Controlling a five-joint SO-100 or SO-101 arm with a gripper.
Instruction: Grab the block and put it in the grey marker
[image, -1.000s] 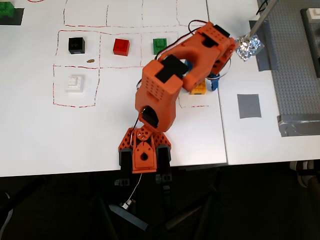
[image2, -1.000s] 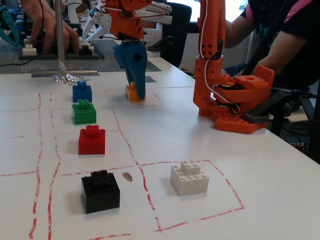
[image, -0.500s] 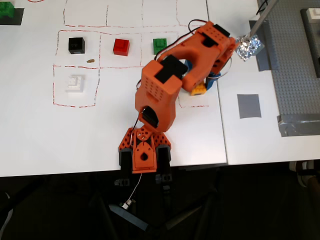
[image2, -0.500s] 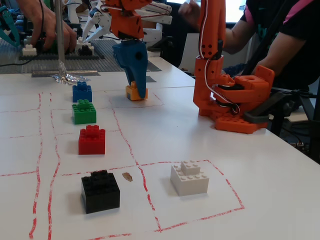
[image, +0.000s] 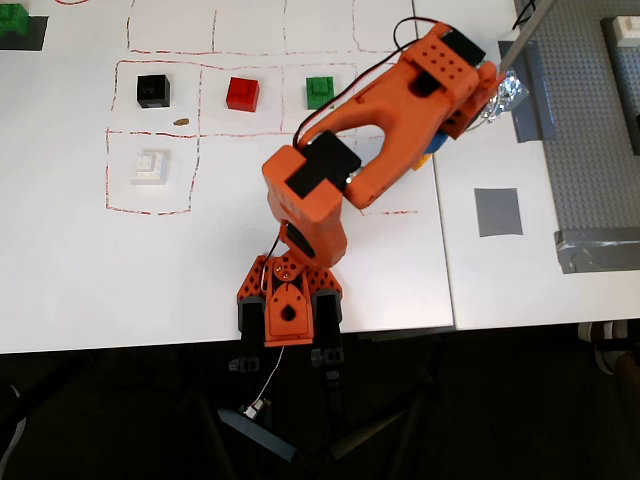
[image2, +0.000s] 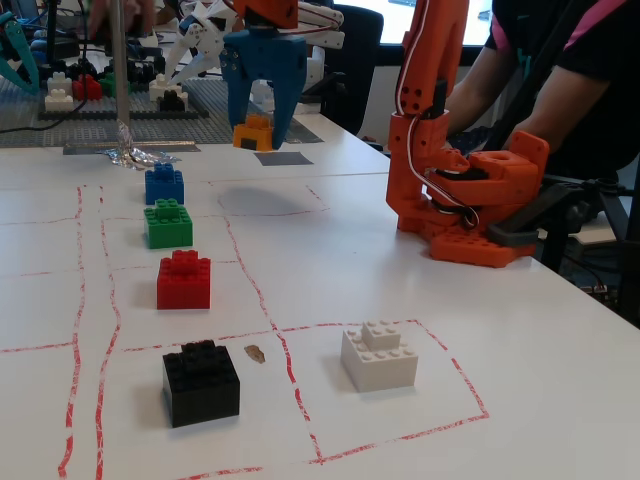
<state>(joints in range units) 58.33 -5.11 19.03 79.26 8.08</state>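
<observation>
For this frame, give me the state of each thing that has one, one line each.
gripper: shut on the block, raised off the table.
block: held in the air, not yet at the grey marker.
grey marker: bare, nothing on it.
blue brick: resting upright on the table.
green brick: resting upright.
red brick: resting upright.
black brick: resting upright.
white brick: resting upright inside a red-lined square.

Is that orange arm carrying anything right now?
Yes: the end effector grips the yellow-orange block by its sides, lifted off the table.
</observation>
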